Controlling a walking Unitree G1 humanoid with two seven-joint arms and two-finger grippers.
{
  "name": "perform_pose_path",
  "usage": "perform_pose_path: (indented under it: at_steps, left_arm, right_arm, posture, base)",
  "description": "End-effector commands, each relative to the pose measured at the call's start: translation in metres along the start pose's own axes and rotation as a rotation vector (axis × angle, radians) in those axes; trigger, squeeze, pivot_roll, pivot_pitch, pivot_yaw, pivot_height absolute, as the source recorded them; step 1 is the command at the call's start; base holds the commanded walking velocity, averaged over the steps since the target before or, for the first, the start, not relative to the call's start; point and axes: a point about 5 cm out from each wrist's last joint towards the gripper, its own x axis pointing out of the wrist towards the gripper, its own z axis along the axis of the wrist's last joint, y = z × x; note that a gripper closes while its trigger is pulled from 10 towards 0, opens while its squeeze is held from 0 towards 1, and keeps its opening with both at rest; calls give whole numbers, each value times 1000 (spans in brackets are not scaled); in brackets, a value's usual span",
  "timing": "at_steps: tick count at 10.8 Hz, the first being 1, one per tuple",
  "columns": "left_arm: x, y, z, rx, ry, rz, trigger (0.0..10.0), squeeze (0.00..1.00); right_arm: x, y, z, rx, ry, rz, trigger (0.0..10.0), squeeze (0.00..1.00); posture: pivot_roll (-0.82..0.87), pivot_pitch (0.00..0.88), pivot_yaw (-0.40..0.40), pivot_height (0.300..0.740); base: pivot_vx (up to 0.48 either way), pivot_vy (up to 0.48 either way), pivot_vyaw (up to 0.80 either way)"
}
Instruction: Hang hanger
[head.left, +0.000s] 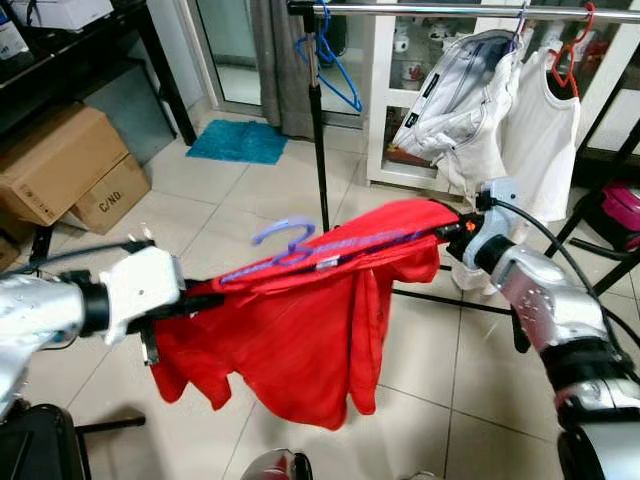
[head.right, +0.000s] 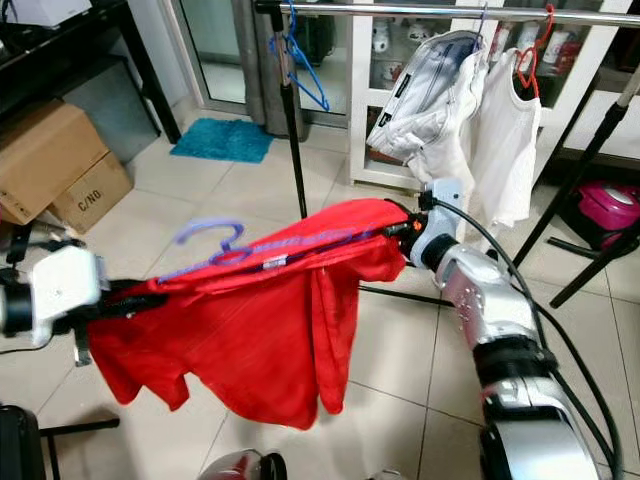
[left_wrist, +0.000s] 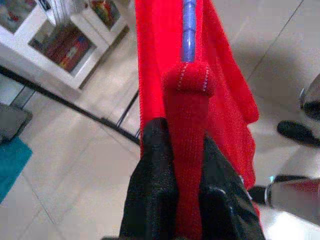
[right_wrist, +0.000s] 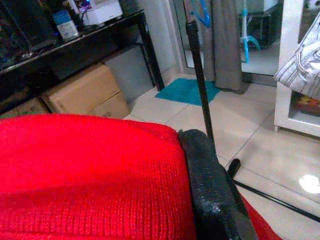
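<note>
Tiled floor (head.left: 430, 360), red shirt (head.left: 300, 330) hiding hanger (head.left: 290, 245) ends

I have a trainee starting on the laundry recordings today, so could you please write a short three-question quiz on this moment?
1. True or false: the red garment already hangs from the rail.
2. What colour is the hanger lying in the red garment? A) purple B) green C) black
3. Which grippers hold the red garment?

Key:
1. False. It is stretched in the air between the two arms, below the rail.
2. A.
3. Both: the left gripper pinches one end and the right gripper the other.
</note>
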Motion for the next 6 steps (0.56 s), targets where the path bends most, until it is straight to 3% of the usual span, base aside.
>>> perform_pose_path:
  at_steps: [1, 3, 4, 5, 6]
  left_arm:
    - [-48, 20, -64, -123, 404, 180, 0, 0]
    - [-36, 23, -69, -105, 411, 196, 0, 0]
    - [-17, 22, -67, -65, 388, 169, 0, 0]
    - [-3, 21, -61, -44, 348, 162, 0, 0]
    - [15, 20, -53, -21, 286, 147, 0, 0]
  right_arm:
    - [-55, -69, 39, -55, -86, -342, 0, 0]
    - [-47, -44, 46, -91, -82, -245, 0, 0]
    - [-37, -15, 39, -63, -26, -160, 0, 0]
    - [-31, 4, 27, -14, 13, -118, 0, 0]
    - [-23, 30, 9, 80, 54, -82, 0, 0]
  posture:
    - [26, 46, 129, 740]
    - [13, 35, 132, 740]
    - [0, 25, 125, 740]
    - [-2, 22, 124, 740]
    - [-2, 19, 122, 740]
  base:
    - [0, 0, 0]
    - [0, 0, 0]
    - [0, 0, 0]
    - [0, 0, 0]
    - [0, 0, 0]
